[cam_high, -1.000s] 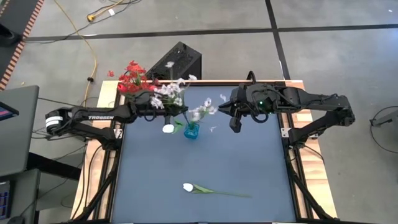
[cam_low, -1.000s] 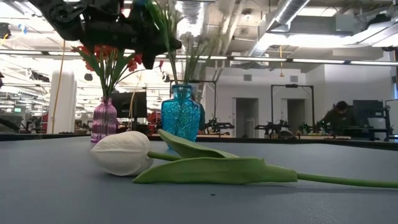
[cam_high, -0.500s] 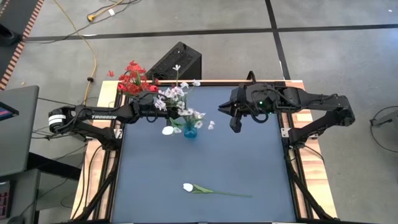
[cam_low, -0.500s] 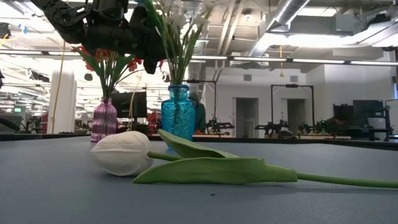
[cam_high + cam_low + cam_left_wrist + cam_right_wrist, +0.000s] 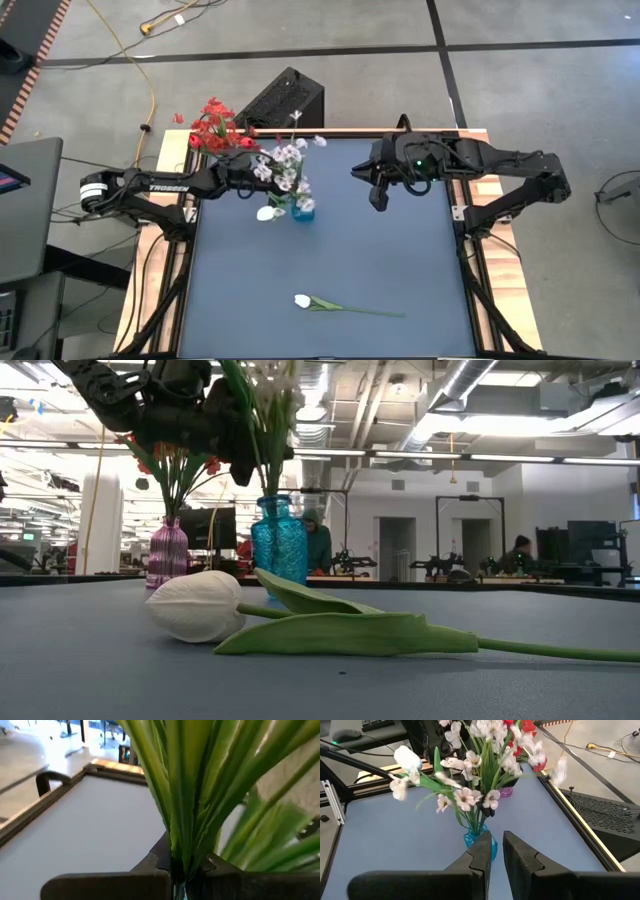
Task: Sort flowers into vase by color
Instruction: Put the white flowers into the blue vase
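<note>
A blue glass vase [image 5: 303,208] [image 5: 279,538] stands on the dark mat and holds white blossom sprays [image 5: 285,165] and a white tulip bud [image 5: 266,212]. My left gripper [image 5: 266,183] [image 5: 179,867] reaches in from the left and is shut on their green stems. A purple vase [image 5: 168,552] at the far left corner holds red flowers [image 5: 213,128]. One white tulip [image 5: 303,300] [image 5: 195,605] lies flat near the table's near edge. My right gripper [image 5: 378,200] [image 5: 497,851] hovers to the right of the blue vase, open by a narrow gap. My left gripper pinches the bunch of green stems [image 5: 176,851] between its two fingers, just above the blue vase's neck. It comes from the table's left, its fingers lying across the stems. The stems stand nearly upright in the vase, whose base is on the mat.
A black box [image 5: 285,98] sits beyond the far edge, with a yellow cable [image 5: 150,95] on the floor. A wooden frame [image 5: 470,215] borders the mat. The mat's middle and right side [image 5: 390,260] give free room. People [image 5: 318,545] show far behind in the room.
The white sprays, which leaned out toward the right gripper, have swung back into a tighter, upright bunch over the vase. My left gripper has come down lower on the stems. The blue vase has slid slightly toward the table's left edge. The right arm has kept still.
</note>
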### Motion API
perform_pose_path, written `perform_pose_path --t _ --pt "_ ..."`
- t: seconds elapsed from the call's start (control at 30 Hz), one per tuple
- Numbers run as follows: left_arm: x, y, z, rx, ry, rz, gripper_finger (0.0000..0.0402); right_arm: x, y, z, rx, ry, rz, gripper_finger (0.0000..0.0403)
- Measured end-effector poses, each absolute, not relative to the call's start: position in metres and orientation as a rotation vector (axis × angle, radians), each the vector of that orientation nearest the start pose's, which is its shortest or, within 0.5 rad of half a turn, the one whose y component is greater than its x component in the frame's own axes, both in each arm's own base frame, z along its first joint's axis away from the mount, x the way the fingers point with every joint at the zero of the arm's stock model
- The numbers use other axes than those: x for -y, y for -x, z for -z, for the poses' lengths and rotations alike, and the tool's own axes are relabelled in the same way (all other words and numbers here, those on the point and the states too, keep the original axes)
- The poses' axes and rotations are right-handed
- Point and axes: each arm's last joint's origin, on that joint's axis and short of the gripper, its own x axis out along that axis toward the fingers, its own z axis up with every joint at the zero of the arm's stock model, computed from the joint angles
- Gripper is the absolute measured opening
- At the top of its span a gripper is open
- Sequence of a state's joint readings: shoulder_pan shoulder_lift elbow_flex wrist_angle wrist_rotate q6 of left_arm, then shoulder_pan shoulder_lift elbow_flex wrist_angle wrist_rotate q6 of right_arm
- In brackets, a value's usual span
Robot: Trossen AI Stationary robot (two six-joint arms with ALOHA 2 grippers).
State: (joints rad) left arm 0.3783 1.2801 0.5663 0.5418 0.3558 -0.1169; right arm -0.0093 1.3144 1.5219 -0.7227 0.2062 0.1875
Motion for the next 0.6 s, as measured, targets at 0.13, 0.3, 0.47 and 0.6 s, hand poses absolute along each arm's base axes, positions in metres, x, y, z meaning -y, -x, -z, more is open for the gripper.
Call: perform_pose_path --t 0.13,0.3,0.47,0.6 --pt "-0.0853 -0.2505 -0.2213 -0.172 0.181 -0.023 0.0000 0.0084 -0.2639 -0.4206 -0.493 -0.135 0.259 0.0075" --pt "-0.0837 -0.2528 -0.2208 -0.165 0.175 -0.066 0.0006 0.0084 -0.2639 -0.4206 -0.493 -0.135 0.259 0.0075" --pt "-0.0855 -0.2539 -0.2218 -0.144 0.173 -0.109 0.0032 0.0084 -0.2639 -0.4206 -0.493 -0.138 0.259 0.0075" --pt "-0.0856 -0.2539 -0.2218 -0.144 0.172 -0.110 0.0062 0.0080 -0.2639 -0.4205 -0.495 -0.140 0.250 0.0075"
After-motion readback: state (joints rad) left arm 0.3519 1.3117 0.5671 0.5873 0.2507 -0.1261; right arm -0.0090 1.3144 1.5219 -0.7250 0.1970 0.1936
